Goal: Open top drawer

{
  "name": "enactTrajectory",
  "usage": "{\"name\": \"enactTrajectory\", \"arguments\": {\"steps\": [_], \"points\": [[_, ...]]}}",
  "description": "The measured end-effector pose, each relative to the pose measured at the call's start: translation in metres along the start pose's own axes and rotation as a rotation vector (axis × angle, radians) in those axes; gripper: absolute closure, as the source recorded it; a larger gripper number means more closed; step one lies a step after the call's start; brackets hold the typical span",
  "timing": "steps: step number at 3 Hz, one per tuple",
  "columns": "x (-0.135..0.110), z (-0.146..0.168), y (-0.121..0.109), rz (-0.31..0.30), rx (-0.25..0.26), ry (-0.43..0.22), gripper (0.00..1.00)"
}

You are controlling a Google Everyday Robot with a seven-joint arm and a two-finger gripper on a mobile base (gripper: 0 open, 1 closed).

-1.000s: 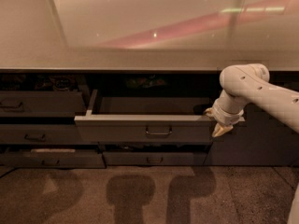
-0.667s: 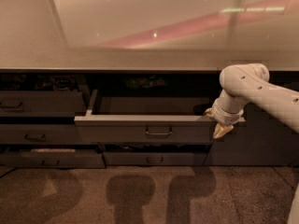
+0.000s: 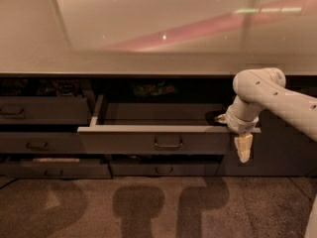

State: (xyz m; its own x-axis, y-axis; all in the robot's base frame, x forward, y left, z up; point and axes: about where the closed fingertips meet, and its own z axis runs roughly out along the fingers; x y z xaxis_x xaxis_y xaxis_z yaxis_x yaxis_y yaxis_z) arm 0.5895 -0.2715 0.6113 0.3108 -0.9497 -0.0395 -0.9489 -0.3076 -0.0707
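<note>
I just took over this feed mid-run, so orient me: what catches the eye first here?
The top drawer stands pulled out at centre, its inside showing under the pale countertop. The white arm reaches in from the right, its claw hanging down at the drawer front's right end, away from the centred handle.

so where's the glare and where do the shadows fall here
Camera view: a pink streak of glare and small bright spots on the countertop; dim, warm light overall; soft dark shadows on the floor below the open top drawer; the gripper, at the drawer's right end, stands out pale.
</note>
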Motion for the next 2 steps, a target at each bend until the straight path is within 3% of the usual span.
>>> {"name": "enactTrajectory", "arguments": {"steps": [2], "points": [[-0.0031,-0.0088,0.0038,-0.003,0.013,0.008,0.0]]}}
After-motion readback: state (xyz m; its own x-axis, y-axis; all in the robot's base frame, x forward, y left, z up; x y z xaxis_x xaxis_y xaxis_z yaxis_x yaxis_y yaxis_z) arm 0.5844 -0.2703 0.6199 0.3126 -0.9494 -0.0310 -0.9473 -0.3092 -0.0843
